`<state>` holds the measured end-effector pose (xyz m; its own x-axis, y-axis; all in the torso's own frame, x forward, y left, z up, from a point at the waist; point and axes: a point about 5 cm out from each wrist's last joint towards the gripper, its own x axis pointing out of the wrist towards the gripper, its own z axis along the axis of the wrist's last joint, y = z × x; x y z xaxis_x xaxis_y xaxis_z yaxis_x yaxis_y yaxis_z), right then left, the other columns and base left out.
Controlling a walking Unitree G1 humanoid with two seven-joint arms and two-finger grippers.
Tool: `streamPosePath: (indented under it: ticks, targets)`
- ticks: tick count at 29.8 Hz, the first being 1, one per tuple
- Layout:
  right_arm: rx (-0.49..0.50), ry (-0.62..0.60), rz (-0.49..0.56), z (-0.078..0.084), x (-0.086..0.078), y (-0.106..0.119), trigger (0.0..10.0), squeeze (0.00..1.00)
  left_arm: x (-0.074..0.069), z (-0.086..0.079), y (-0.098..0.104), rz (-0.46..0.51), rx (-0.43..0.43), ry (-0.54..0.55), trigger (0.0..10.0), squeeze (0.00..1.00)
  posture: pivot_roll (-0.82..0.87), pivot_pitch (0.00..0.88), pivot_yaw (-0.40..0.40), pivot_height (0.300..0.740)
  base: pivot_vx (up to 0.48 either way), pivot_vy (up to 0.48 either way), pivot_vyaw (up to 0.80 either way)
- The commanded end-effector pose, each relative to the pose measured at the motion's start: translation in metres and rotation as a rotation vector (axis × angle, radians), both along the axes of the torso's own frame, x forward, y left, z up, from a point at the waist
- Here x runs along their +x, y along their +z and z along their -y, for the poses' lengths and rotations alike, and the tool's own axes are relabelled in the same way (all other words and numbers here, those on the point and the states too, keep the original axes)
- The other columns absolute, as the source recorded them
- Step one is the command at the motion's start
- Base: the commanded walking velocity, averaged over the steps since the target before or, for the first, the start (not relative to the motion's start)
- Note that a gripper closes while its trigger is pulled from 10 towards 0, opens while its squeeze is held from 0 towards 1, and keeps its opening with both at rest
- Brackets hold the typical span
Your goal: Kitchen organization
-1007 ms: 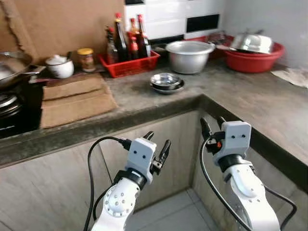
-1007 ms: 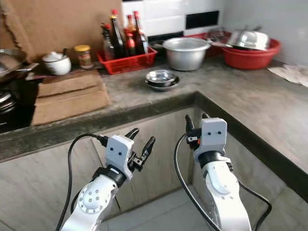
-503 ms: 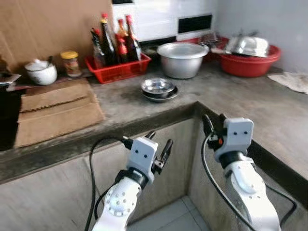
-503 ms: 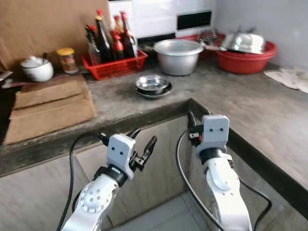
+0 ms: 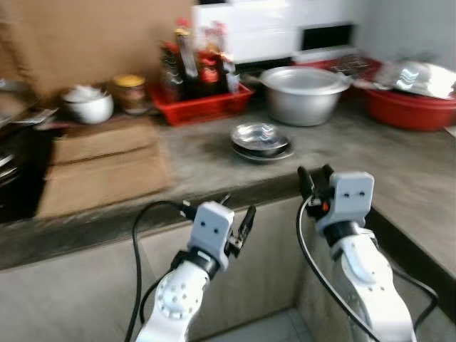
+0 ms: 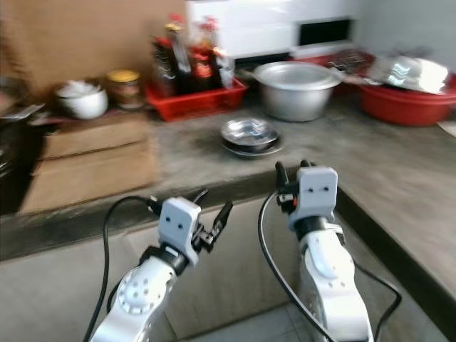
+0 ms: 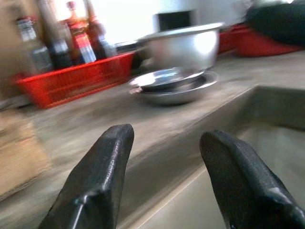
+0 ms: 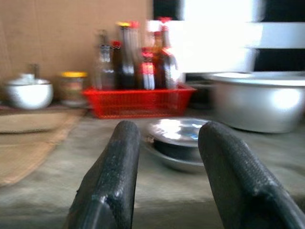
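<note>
Head views: your likely target, the stacked steel bowls [image 5: 261, 139], sits on the grey counter [image 5: 206, 160], ahead of and above both grippers and near the inner corner. The right gripper [image 5: 314, 181] is raised to about the counter edge, just below and a little to the right of the stack. The left gripper [image 5: 237, 219] hangs lower, in front of the cabinet face and left of the stack. I judge the right arm nearer. The stack is round, so there's no long axis to align to; come at the rim.

Count, blur permitting: one stack, looks like two or three bowls nested, can't say which. One large metal pot [image 5: 306, 94] behind it. One red basket [image 5: 204, 105] of bottles, maybe five or six. One lidded jar [image 5: 130, 93], one white bowl [image 5: 87, 105], one red basin [image 5: 412, 107] with a metal lid on top, and folded cardboard [image 5: 103, 171] lying flat.

Left wrist view: fingers [image 7: 97, 179] spread apart, nothing between them. The bowls lie up ahead on the counter, seen through the gap, well apart.

Right wrist view: fingers [image 8: 115, 179] parted, empty. The bowl stack [image 8: 177, 143] is centred in the gap, roughly level with the tips, not touching. Basket and pot are behind it.
</note>
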<state>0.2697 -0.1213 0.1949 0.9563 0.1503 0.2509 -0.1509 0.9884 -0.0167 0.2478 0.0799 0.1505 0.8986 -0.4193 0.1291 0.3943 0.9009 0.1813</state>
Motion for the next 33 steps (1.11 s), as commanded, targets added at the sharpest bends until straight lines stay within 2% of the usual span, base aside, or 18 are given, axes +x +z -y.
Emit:
streamPosePath:
  ticks: [1, 10, 16, 24, 33]
  targets:
    - [-0.007, -0.045, -0.006, 0.013, 0.001, -0.001, 10.0, 0.00, -0.001, 0.010, 0.004, 0.013, -0.010, -0.041, 10.0, 0.00, 0.01, 0.000, -0.012, 0.740, 0.300, 0.000, 0.00]
    - [-0.013, -0.042, -0.005, 0.013, 0.002, -0.001, 10.0, 0.00, -0.001, 0.010, 0.003, 0.015, -0.010, -0.045, 10.0, 0.00, 0.01, 0.000, -0.010, 0.740, 0.298, 0.000, 0.00]
    - [-0.054, -0.041, -0.033, 0.013, 0.006, -0.004, 10.0, 0.00, 0.000, 0.010, 0.004, 0.018, -0.011, -0.045, 10.0, 0.00, 0.01, 0.000, -0.011, 0.740, 0.299, 0.000, 0.00]
    - [-0.094, -0.068, -0.041, 0.014, 0.017, -0.001, 10.0, 0.00, 0.000, 0.011, 0.003, 0.015, -0.011, -0.043, 10.0, 0.00, 0.01, 0.000, -0.011, 0.740, 0.299, 0.000, 0.00]
    - [-0.105, -0.094, -0.079, 0.011, 0.037, 0.003, 10.0, 0.00, 0.001, 0.011, 0.003, 0.007, -0.022, -0.029, 10.0, 0.00, 0.02, 0.000, -0.022, 0.740, 0.196, 0.000, 0.00]
